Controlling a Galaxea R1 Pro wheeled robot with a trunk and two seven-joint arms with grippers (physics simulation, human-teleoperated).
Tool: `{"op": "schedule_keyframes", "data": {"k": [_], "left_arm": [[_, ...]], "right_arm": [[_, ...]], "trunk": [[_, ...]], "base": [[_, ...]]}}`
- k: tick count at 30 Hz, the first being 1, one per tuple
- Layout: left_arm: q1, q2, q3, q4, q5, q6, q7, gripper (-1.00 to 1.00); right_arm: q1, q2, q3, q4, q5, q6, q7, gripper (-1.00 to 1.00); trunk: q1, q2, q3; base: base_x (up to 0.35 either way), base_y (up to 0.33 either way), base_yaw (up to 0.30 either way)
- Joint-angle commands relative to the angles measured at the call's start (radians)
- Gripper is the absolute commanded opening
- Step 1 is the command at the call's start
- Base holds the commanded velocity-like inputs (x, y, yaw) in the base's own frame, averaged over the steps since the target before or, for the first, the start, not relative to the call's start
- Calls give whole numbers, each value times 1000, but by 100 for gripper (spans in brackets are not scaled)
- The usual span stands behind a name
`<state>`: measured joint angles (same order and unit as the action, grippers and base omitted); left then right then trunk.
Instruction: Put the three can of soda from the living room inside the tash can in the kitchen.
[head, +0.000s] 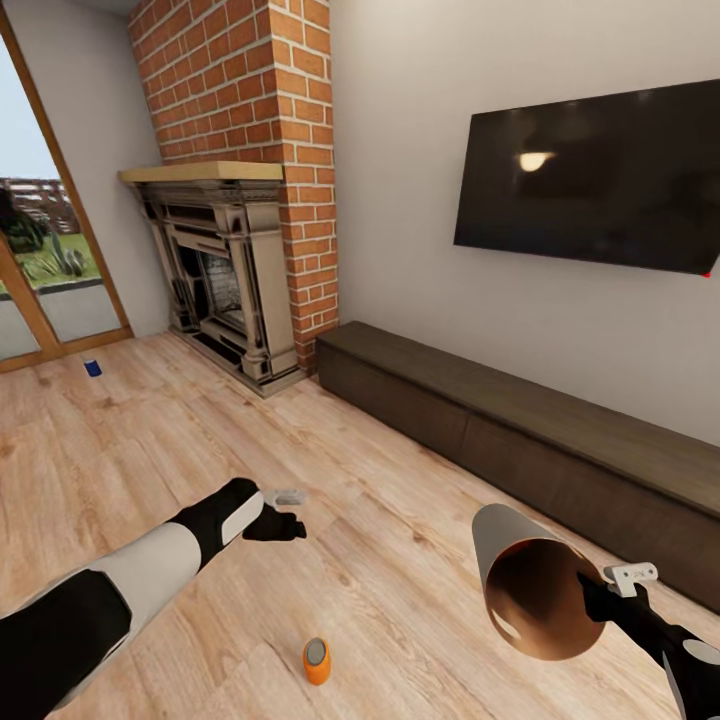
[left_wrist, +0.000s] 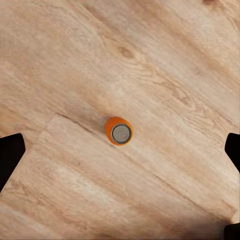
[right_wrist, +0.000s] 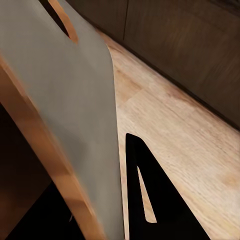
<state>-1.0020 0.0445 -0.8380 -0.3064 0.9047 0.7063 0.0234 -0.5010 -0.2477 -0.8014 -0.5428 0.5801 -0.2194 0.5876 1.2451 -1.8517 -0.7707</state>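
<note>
An orange can of soda (head: 317, 660) stands upright on the pale wood floor of the living room, close in front of me. My left gripper (head: 278, 523) hovers above and behind it, open; in the left wrist view the can (left_wrist: 119, 131) lies between the widely spread fingertips (left_wrist: 11, 156). A dark blue can (head: 92, 368) stands far off by the glass door. My right gripper (head: 597, 592) is shut on the rim of the tash can (head: 533, 588), which is held tilted with its tan inside facing me. Its grey wall (right_wrist: 65, 100) shows beside a black finger (right_wrist: 145, 195).
A brick fireplace (head: 235, 280) stands in the far corner. A long dark low cabinet (head: 520, 430) runs along the right wall under a wall TV (head: 590, 180). The glass door (head: 40, 260) is at the left. Open wood floor (head: 150, 440) lies between.
</note>
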Motion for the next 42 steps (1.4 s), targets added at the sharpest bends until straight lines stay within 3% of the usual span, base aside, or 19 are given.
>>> {"op": "schedule_keyframes", "data": {"k": [1,5,9,15,19,25,27,28,30,32,33,35,42], "left_arm": [[2,1,0,0,0,-11,-2,100],[12,0,-1,3,1,-96,-7,100],[13,0,0,3,2,-104,-9,100],[14,-1,0,3,2,-43,-7,100],[14,0,0,4,2,-22,-7,100],[14,0,1,4,2,-11,-8,100],[14,0,1,4,2,-10,-9,100],[14,-1,0,3,2,-9,-9,100],[14,-1,-1,3,2,-9,-11,100],[14,-1,-1,3,2,-8,-14,100],[14,-2,-1,3,2,-8,-14,100],[14,-3,-1,2,2,-8,-13,100],[14,-3,-1,2,2,-9,-13,100]], "right_arm": [[-1,0,-2,-2,-13,2,6,-100],[-1,1,-1,-1,-13,4,7,-100],[-1,1,8,-3,-13,11,9,-100],[-8,-1,33,-9,-14,162,6,-100],[-13,0,69,-9,-15,210,2,-100],[-66,-4,107,-16,-15,359,2,-100],[-97,-7,122,-20,-14,422,3,-100],[-133,-10,145,-32,-13,508,5,-100],[-168,-13,176,-48,-13,601,7,-100],[-221,-14,236,-61,-13,756,9,-100],[-233,-14,251,-63,-13,786,10,-100],[-279,-14,317,-65,-14,902,10,-100],[-368,-8,407,-65,-17,1076,9,-100]], "trunk": [[0,0,0],[0,0,0],[0,0,0],[0,0,0],[0,0,0],[0,0,0],[0,0,0],[0,0,0],[0,0,0],[0,0,0],[0,0,0],[0,0,0],[11,-21,-9]], "base": [[4,0,0],[1,0,0],[0,0,0],[0,0,0],[0,0,0],[0,0,0],[0,0,0],[0,0,0],[0,0,0],[0,0,0],[0,0,0],[0,0,0],[0,0,0]]}}
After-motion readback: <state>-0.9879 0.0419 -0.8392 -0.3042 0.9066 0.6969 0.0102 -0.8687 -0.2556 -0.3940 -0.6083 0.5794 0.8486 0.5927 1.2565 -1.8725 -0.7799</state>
